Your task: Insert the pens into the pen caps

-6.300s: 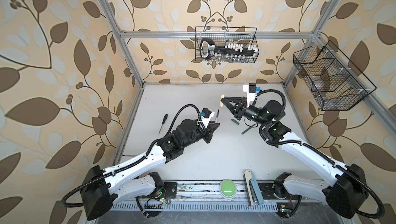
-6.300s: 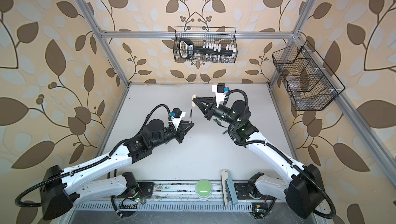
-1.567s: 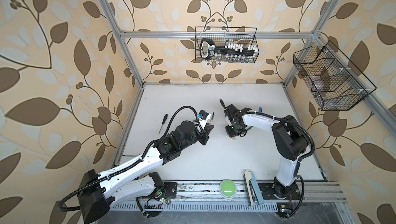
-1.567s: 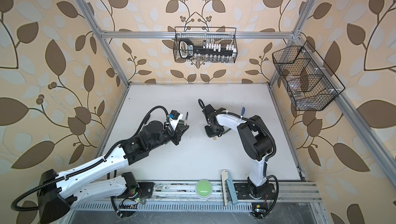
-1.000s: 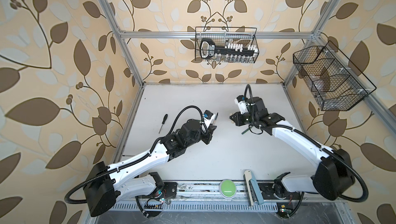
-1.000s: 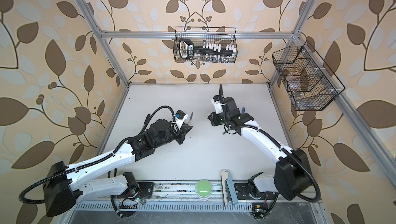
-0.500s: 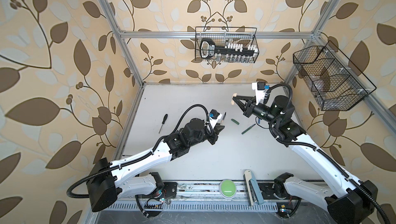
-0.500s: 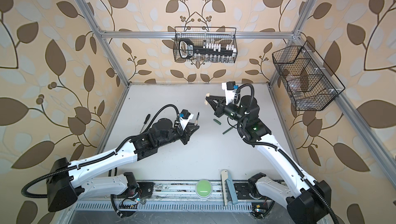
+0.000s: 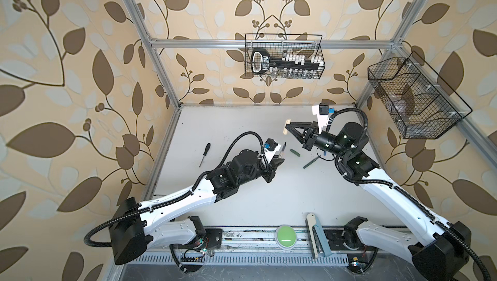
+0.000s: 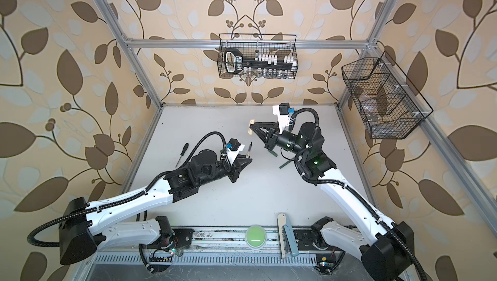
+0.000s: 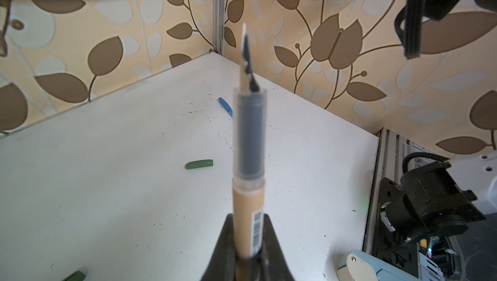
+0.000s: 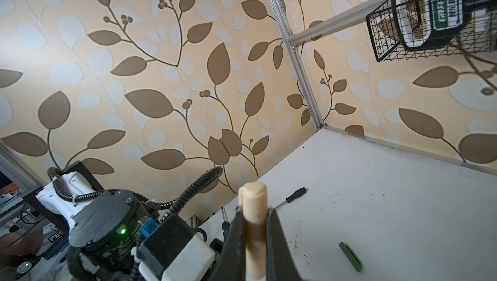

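Left end effector (image 9: 278,162): closed tight on the lower barrel of a beige pen (image 9: 283,148), lifted clear of the tabletop (image 9: 236,121); seen from the left wrist, the beige pen (image 11: 248,158) juts out past the fingers with its dark nib bare and pointing away from them.

Right end effector (image 9: 286,126): pinched shut across a beige cap (image 9: 288,121), raised above the tabletop toward the back; seen from the right wrist, the beige cap (image 12: 252,201) pokes its rounded end out beyond the fingers.

Nib and cap: near each other, not touching; in both top views the cap sits farther back and to the right.

Loose on the tabletop:
- one green cap (image 9: 295,152), lying flat between the two end effectors;
- one green pen (image 9: 310,163), just right of it, beside the right arm;
- one blue piece (image 11: 225,106), half hidden behind the held pen, possibly a pen, though I cannot tell;
- one screwdriver (image 9: 205,154), well apart on the left side.
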### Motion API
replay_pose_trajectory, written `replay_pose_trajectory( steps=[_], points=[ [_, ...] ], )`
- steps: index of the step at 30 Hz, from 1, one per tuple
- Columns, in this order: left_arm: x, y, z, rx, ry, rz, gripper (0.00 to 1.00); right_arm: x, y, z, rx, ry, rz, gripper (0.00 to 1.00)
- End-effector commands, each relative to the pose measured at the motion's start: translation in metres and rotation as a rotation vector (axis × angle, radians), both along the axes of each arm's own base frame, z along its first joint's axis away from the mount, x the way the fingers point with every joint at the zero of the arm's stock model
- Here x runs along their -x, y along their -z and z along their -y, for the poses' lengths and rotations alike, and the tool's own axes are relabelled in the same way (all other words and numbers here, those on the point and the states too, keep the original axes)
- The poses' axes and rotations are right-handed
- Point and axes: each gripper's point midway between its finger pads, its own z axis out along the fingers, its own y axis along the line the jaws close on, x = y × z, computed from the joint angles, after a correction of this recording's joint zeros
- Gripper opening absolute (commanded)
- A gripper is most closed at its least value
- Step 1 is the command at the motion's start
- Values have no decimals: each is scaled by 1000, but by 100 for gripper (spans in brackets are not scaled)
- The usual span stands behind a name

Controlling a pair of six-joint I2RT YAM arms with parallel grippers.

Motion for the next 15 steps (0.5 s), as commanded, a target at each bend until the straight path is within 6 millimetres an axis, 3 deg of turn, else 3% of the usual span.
replay_pose_trajectory(
  steps=[1,11,15],
  points=[
    [3,-35,3,72,18,73,0,11,-4,-1,-9,-34,32,10],
    [3,-35,1,73,12,75,0,23,-6,4,-3,-36,67,11],
    [4,-37,1,79,13,77,0,22,1,5,14,-25,53,11]
  ],
)
